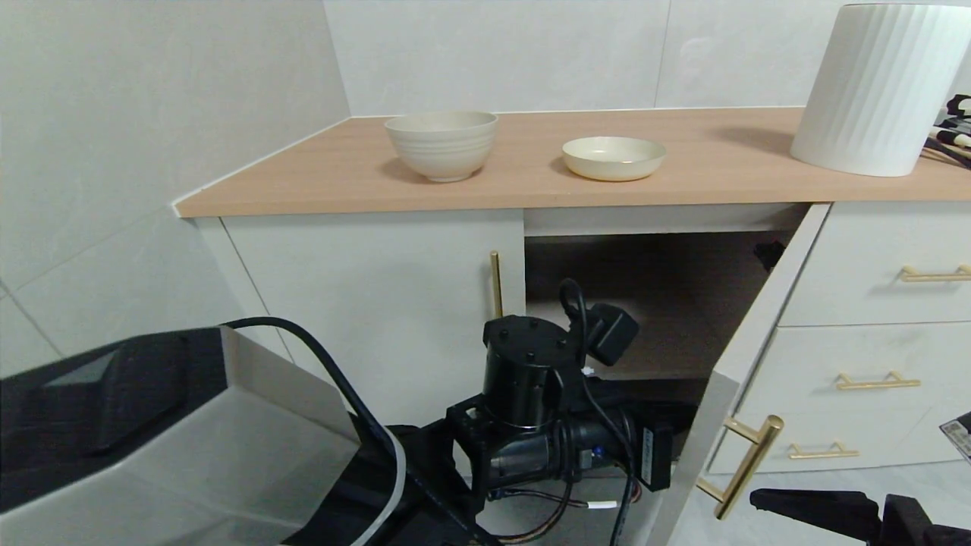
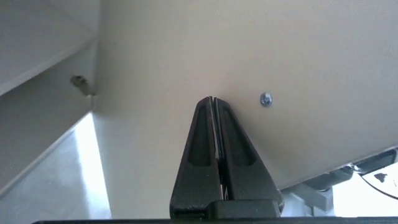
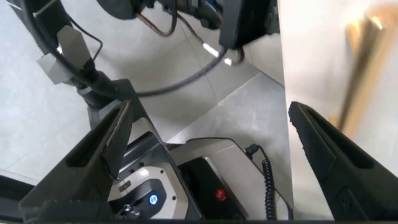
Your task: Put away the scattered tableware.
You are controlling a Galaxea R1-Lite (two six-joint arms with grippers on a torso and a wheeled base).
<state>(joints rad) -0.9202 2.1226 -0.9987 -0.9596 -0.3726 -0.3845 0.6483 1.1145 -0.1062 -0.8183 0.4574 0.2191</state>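
While the deep bowl (image 1: 441,144) and the shallow dish (image 1: 614,157) sit apart on the wooden counter (image 1: 531,189), neither is held. Both look like glazed ceramic: stiff, smooth, fairly heavy and breakable, so the rim is the likeliest place to pinch, one finger inside, one outside. Below them the cupboard door (image 1: 758,334) stands open, showing its brass handle (image 1: 747,462). The left gripper (image 2: 212,102) is closed on nothing, its tips at a pale panel, probably the door's inner face. The right gripper (image 3: 210,112) is spread wide and empty, near that handle.
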